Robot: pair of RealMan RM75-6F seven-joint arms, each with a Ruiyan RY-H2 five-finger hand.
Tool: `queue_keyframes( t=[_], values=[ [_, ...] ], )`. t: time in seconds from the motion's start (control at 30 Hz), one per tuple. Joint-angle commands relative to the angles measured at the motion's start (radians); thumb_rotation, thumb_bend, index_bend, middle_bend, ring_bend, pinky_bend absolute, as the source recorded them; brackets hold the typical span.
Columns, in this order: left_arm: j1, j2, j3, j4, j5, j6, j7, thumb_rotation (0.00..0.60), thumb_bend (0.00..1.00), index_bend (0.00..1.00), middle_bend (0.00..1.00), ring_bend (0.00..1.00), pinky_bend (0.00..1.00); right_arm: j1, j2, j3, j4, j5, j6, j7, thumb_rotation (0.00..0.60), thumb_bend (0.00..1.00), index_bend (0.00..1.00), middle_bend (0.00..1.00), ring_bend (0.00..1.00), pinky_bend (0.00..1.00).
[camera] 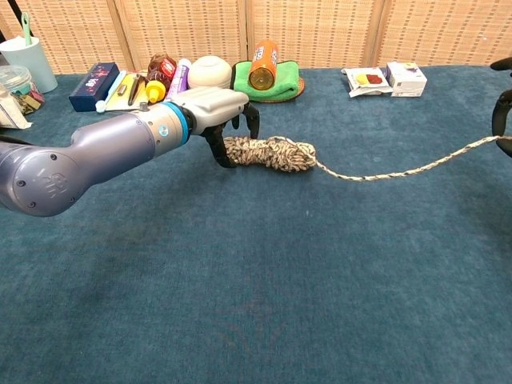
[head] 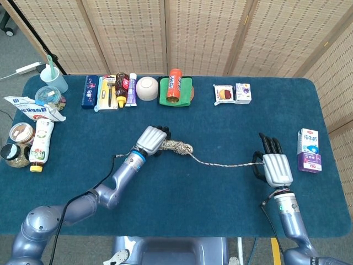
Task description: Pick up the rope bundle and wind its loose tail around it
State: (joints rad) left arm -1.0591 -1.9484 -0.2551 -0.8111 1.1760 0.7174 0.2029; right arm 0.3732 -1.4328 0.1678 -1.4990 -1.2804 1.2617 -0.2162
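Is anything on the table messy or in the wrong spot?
Only the rope bundle: its tail has come loose and trails across the table to the right hand. The left hand is at the bundle's end.

Rough braided rope bundle (speckled fibre) lies on the matt, felt-like table.

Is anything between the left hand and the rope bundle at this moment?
Nothing visible. The left hand is already at the near end of the rope bundle, fingers curled down around it. The loose tail runs clear across the cloth to the right hand.
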Motion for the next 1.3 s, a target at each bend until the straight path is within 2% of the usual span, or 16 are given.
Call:
queue_keyframes(
  t=[0.03,0.2,0.43,0.8,1.3],
  values=[
    [0.0,-0.005,0.001,0.007,-0.005,-0.005,0.004,0.6,0.24,0.44,0.32,0.33,0.48,0.0,0.001,-0.001,-0.002,-0.001,0.001,0.0,0.6,0.51,0.68,0.0,0.0,0.0],
    [0.001,-0.015,0.0,0.012,-0.009,0.003,0.015,0.6,0.29,0.48,0.35,0.38,0.53,-0.002,0.004,0.0,-0.006,-0.004,0.005,0.001,0.6,0.51,0.68,0.0,0.0,0.0],
    [0.02,0.002,-0.001,-0.028,0.019,0.047,-0.035,0.6,0.34,0.55,0.4,0.42,0.58,-0.002,0.006,0.001,-0.006,-0.004,0.003,0.004,0.6,0.51,0.68,0.0,0.0,0.0],
    [0.071,0.12,0.032,-0.147,0.074,0.107,-0.051,0.6,0.34,0.6,0.44,0.46,0.6,-0.011,0.03,-0.004,-0.051,-0.039,0.034,-0.002,0.6,0.51,0.69,0.0,0.0,0.0],
    [0.152,0.202,0.072,-0.253,0.146,0.178,-0.235,0.6,0.35,0.66,0.49,0.5,0.63,0.007,0.149,0.027,-0.262,-0.073,0.059,-0.118,0.6,0.52,0.69,0.0,0.0,0.0]
  ],
)
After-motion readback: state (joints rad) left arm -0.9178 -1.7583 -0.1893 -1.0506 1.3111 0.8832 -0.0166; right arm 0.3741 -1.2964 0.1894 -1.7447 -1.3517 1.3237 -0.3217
